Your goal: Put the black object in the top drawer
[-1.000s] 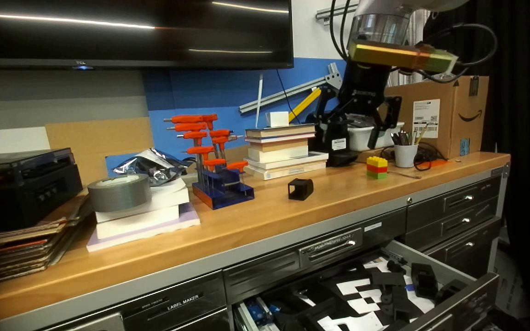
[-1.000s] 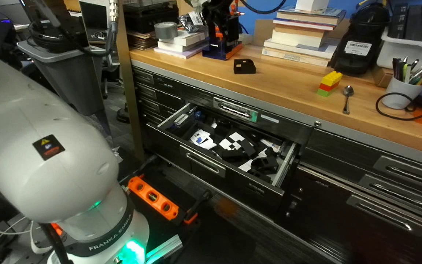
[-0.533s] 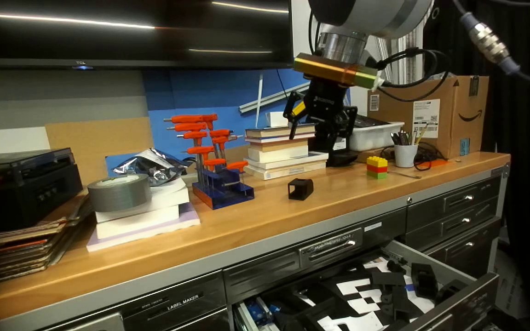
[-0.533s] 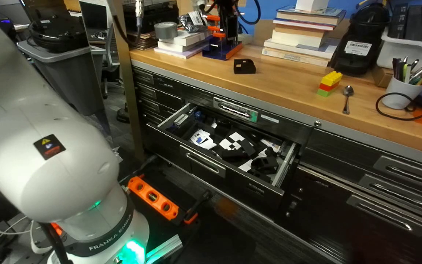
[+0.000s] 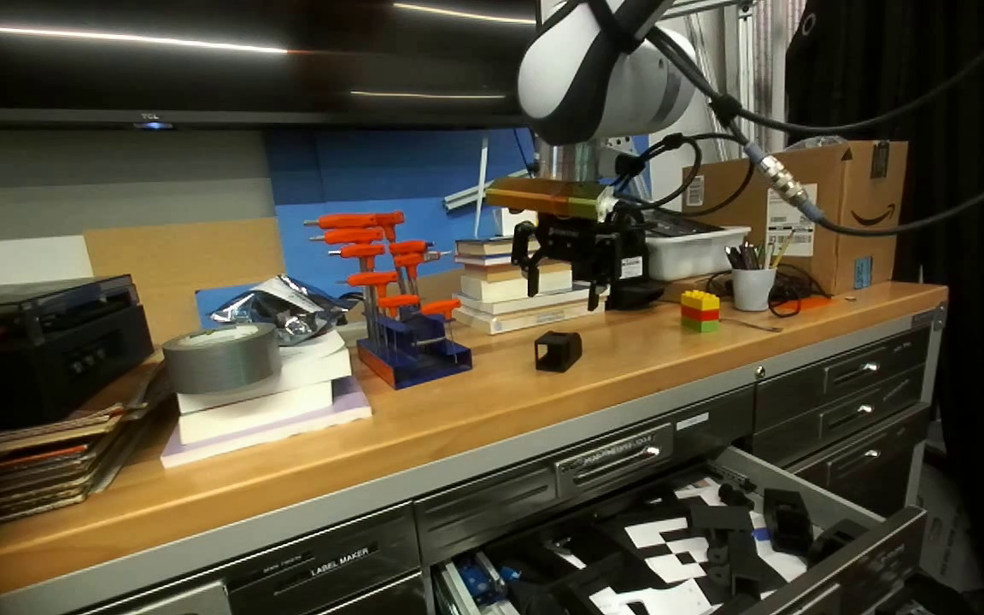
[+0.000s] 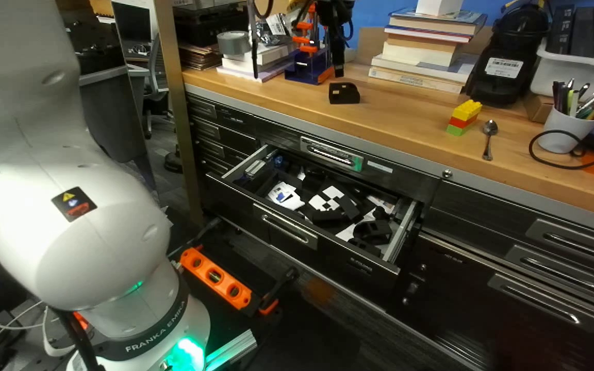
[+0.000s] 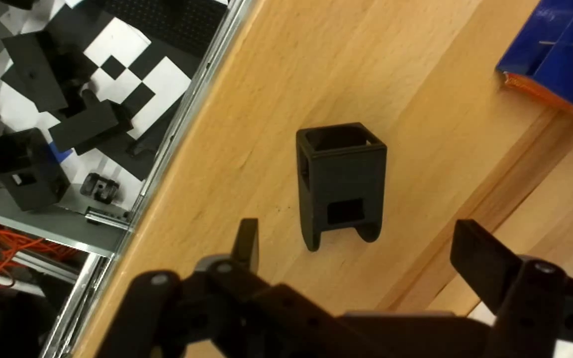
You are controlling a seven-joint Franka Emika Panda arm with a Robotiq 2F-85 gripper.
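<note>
Jaws wide apart, the gripper [image 5: 564, 292] hangs pointing down over the bench top [image 5: 492, 401], right of centre in an exterior view. Left in the wrist view, a wide drawer [image 7: 62, 226] stands pulled out, holding black parts [image 7: 87, 124] and black-and-white checked sheets [image 7: 117, 42]. The black object [image 7: 348, 176] rests on the bench top in the middle of that frame: a hollow box with two rounded prongs toward the bottom edge. It is apart from the fingers [image 7: 247, 243], which show at lower left and lower right. A blue stand [image 7: 560, 54] fills the upper right corner.

In an exterior view, the far left has a dark boxy device [image 5: 31, 359] on a pile of flat sleeves [image 5: 48, 468]. Next come pale books [image 5: 257, 417] bearing a roll of grey tape [image 5: 223, 363] and a silver bag [image 5: 287, 314], then red-handled tools [image 5: 355, 236] upright in the blue stand. Near the centre sits the black object, below the gripper, with a stack of books [image 5: 513, 299] behind it. Farther right are a yellow, red and green brick block [image 5: 700, 313], a white cup of pens [image 5: 753, 290] and a cardboard box [image 5: 868, 184]. The wide drawer juts out at lower right, beneath a shut drawer front [image 5: 492, 504].
</note>
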